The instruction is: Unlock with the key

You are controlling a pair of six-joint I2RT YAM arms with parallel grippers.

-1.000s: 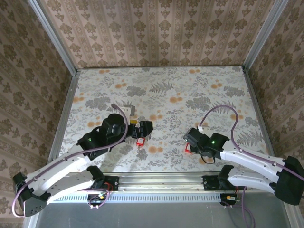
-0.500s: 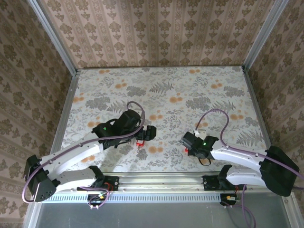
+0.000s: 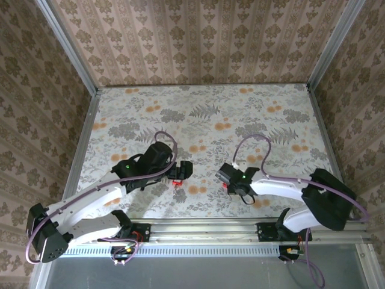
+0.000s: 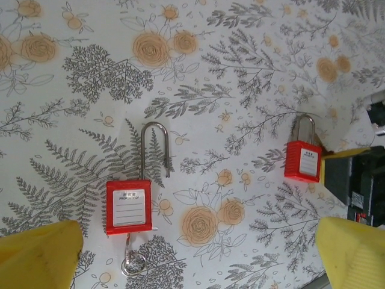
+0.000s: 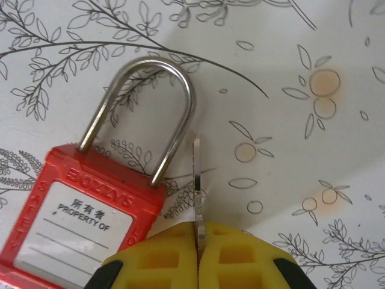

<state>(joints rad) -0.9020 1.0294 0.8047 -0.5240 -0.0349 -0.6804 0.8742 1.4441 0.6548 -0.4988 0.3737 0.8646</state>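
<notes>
Pinching the key [image 5: 197, 180] beside the short-shackle padlock [image 5: 78, 217]

Pressed together on the thin metal blade, seen edge-on: the ribbed yellow pads [image 5: 162, 259] of the right gripper [image 5: 197, 238]. Blade tip just beside the right leg of the rounded steel shackle; touching or not, impossible to tell.

Spread wide and holding nothing: the left gripper [image 4: 195, 256], with yellow fingertips [image 4: 39, 256] at both lower corners of its wrist view. Framed between them, flat on the bench [image 3: 240, 114]: the long-shackle padlock [image 4: 128, 206]. Boxy red body, white label, tall steel hoop with one leg ending free just past the body's corner, and a ringed key [image 4: 133, 262] at the lower end.

Farther on, well apart across bare surface: the short-shackle padlock, same red plastic and white label, close against the right gripper.

Seen from above, both locks in the near half of the bench, between the two arms. Beyond them, open room over the flat floral-printed cover, out to the aluminium rim [image 3: 80, 153] and the patterned walls [image 3: 198, 42].
</notes>
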